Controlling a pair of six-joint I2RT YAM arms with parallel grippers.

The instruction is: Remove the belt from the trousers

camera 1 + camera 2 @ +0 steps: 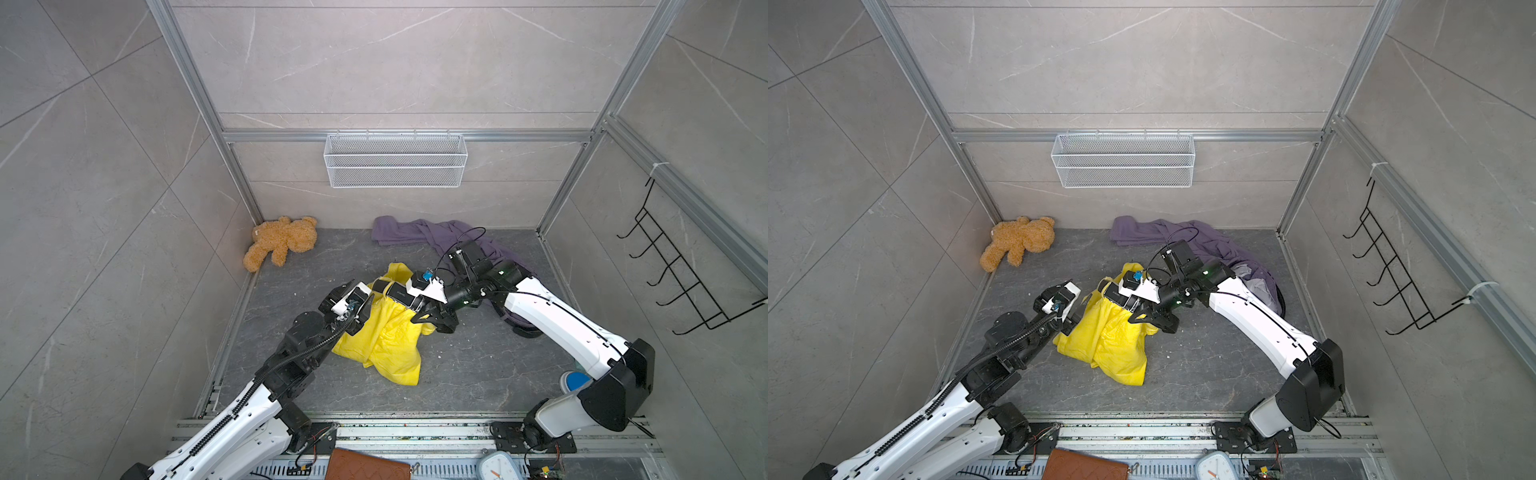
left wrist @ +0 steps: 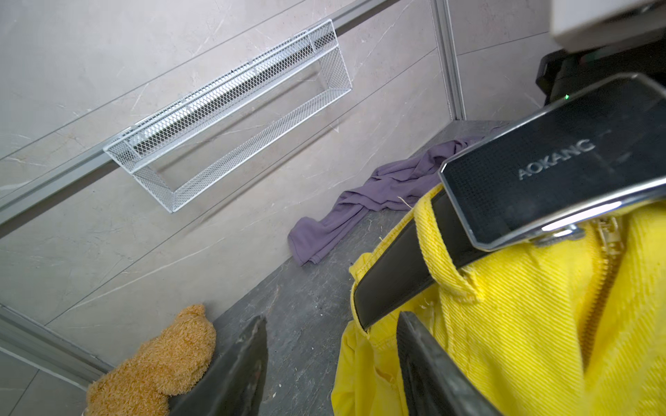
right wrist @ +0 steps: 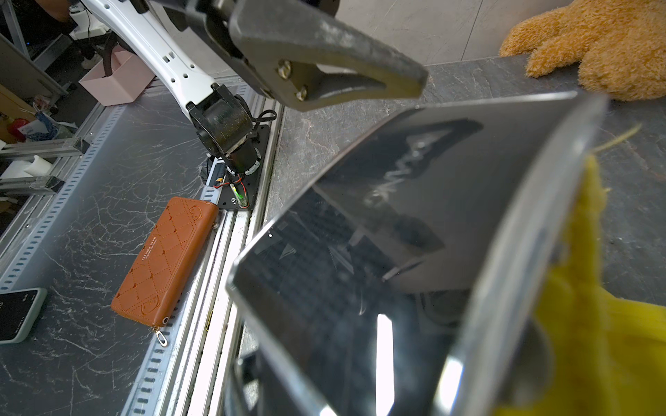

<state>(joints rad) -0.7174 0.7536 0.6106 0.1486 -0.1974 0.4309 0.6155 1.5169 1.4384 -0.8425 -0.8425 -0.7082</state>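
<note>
- In both top views I am seeing the yellow trousers (image 1: 386, 345) (image 1: 1115, 340) lying crumpled mid-worktop (image 1: 465, 374), with the waist hanging raised between my two arms.
- The belt (image 1: 400, 295) is sitting at that raised waist. Its long axis is running left to right between the claws, with the right end slightly nearer my bases. The buckle face is tilting upward.
- My right claw (image 1: 415, 314) is clenching the belt at its buckle end. In the right wrist view the blurred buckle (image 3: 396, 234) is filling the picture below one finger (image 3: 324, 61) and hiding the exact contact.
- My left claw (image 2: 333, 320) is standing released with its jaws apart and is gripping nothing. One finger (image 2: 432, 371) is sitting just beside the waistband.
- Only the left wrist view is letting me read "AOKANG" on the buckle. It is also showing the black strap (image 2: 393, 284) passing under a yellow belt loop (image 2: 443, 248) and the zip (image 2: 605, 273) below it.
- Only the right wrist view is showing a phone (image 3: 18, 313), lying near a brown wallet (image 3: 165, 263) off the worktop.
- Only the top views are showing the black hook rack (image 1: 685, 274) on the right wall.
- A teddy bear (image 1: 280, 241), a purple cloth (image 1: 415, 232) and a wire basket (image 1: 395, 160) are sitting along the far wall.
</note>
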